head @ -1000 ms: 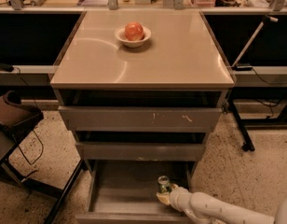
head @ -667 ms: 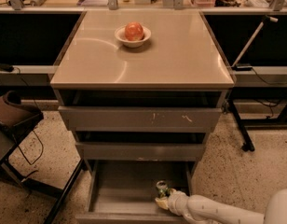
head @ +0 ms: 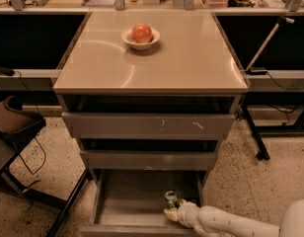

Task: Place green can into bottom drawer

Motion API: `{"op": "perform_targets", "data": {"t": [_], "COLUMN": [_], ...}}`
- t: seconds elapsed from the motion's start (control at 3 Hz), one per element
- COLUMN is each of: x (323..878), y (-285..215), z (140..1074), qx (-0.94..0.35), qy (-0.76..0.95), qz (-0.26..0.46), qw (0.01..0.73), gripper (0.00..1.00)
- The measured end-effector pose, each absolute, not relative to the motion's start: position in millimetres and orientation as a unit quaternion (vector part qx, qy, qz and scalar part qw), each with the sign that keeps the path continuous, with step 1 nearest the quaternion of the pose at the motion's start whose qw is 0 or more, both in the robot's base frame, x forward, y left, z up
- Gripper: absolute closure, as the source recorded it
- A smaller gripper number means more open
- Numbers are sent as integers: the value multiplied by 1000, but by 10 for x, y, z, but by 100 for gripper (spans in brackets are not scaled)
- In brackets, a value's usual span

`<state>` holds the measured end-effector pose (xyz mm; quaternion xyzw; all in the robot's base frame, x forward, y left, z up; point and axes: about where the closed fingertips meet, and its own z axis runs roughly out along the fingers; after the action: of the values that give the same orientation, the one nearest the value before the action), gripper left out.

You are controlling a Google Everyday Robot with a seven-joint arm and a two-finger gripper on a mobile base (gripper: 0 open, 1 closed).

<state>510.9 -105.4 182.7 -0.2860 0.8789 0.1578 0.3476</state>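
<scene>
The green can (head: 171, 199) stands upright in the open bottom drawer (head: 127, 201), near its right side, silver top showing. My gripper (head: 171, 210) is at the end of the white arm that comes in from the lower right; it sits low in the drawer, right at the can's base. The can's lower part is hidden by the gripper.
A white bowl with a red apple (head: 141, 36) sits on the cabinet top (head: 191, 58). The top drawer front (head: 147, 126) has pale scratch marks; the middle drawer (head: 147, 159) is plain grey. A brown chair (head: 14, 125) stands at the left, a stand leg (head: 253, 137) at the right.
The gripper and can have moved slightly left and lower inside the bottom drawer. The arm has shifted with them.
</scene>
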Motion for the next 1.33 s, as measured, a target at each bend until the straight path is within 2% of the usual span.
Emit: {"op": "perform_targets", "data": {"t": [1.0,1.33], "x": [5109,5109], "y": [-1053,-1053], "z": [1827,1827], "qx": [-286,-286], "qy": [879,879], "qz": [158,158], "qw": [348,348], "gripper": [12,0]}}
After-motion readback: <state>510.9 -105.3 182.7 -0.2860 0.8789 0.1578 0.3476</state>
